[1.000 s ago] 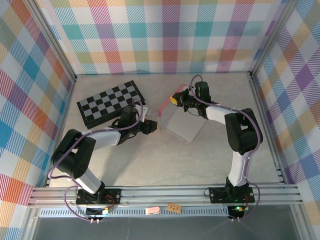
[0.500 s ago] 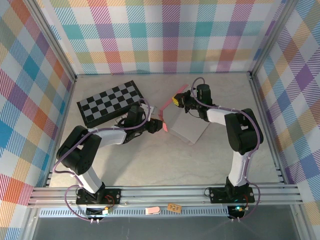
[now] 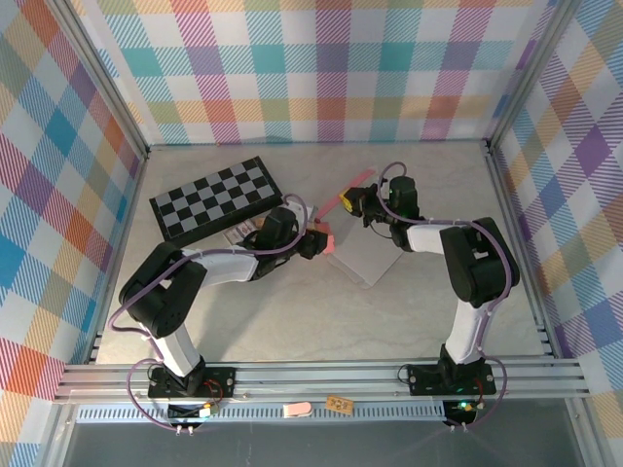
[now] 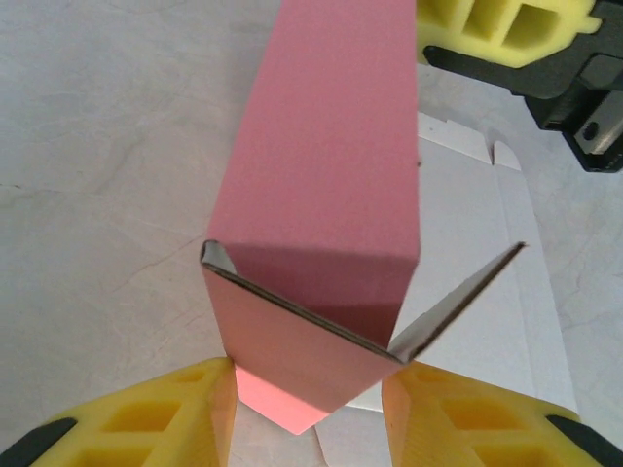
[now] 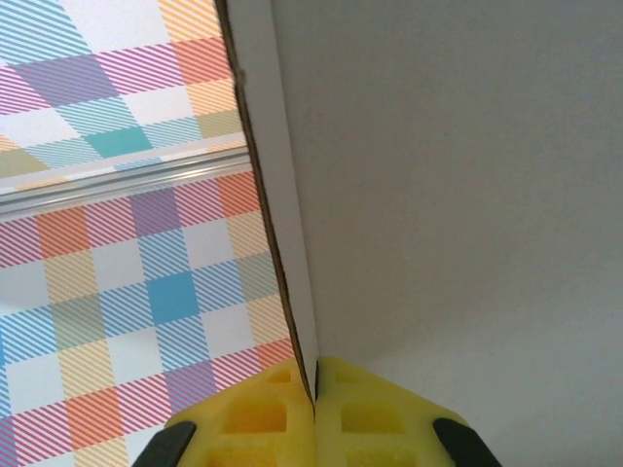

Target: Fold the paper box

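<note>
Cardboard of the paper box (image 3: 365, 255) was seen at the centre of the overhead frame, with its pale reverse laid flat on the table (image 3: 292, 311) and a pink panel raised along its left edge. The left gripper (image 3: 321, 238) was partly open around that folded pink section, which was between the yellow fingers (image 4: 175, 418) at the bottom of the left wrist view. The right gripper (image 3: 346, 199) was clamped on a thin upright edge of the box, just above centre, and the edge was pinched between its fingers (image 5: 243, 418). A checkered board (image 3: 216, 199) was seen at the upper left, just beside the left arm.
</note>
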